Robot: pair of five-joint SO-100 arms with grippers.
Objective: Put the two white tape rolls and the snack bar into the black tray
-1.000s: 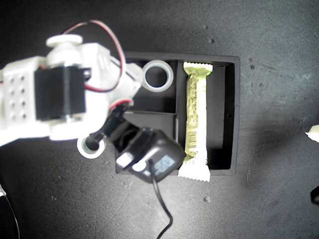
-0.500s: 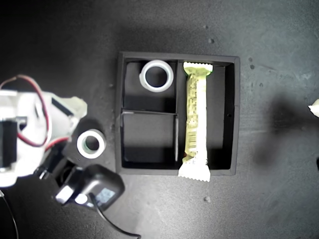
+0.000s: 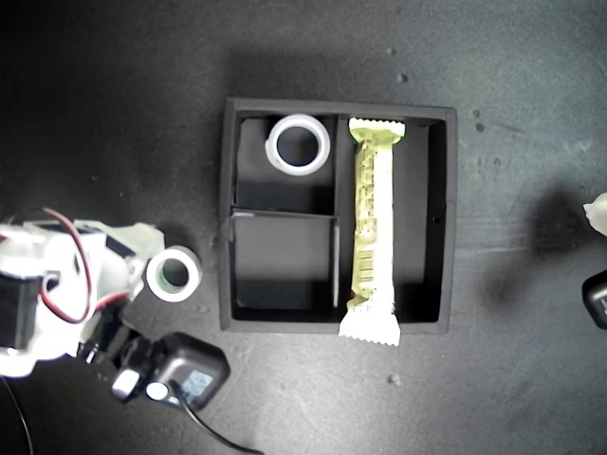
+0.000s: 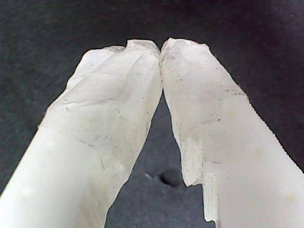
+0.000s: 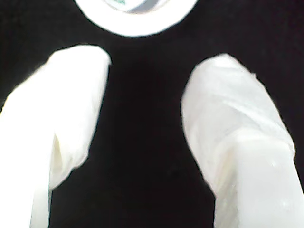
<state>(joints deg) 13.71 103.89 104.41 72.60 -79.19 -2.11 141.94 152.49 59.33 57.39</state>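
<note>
The black tray [image 3: 446, 218] lies in the middle of the exterior view. The larger white tape roll [image 3: 298, 144] sits in its upper small compartment. The snack bar [image 3: 373, 227] lies in the long compartment, its lower crimped end resting over the tray wall. The smaller tape roll [image 3: 174, 273], with a greenish core, lies on the table outside the tray, toward the exterior view's left. My second gripper [image 3: 142, 261] is open right beside that roll, and the roll's rim [image 5: 137, 21] shows just beyond its parted fingers [image 5: 76, 109]. My first gripper [image 4: 160, 45] is shut on nothing above bare dark table.
The lower small tray compartment [image 3: 283, 261] holds nothing. The second arm's black wrist camera [image 3: 180, 372] and its cable lie at the exterior view's lower left. Parts of another arm [image 3: 597, 210] show at that view's right edge. The table is dark and matte.
The second arm has swung off the tray toward the exterior view's lower left and now sits beside the smaller tape roll. A dark part has come in at the right edge.
</note>
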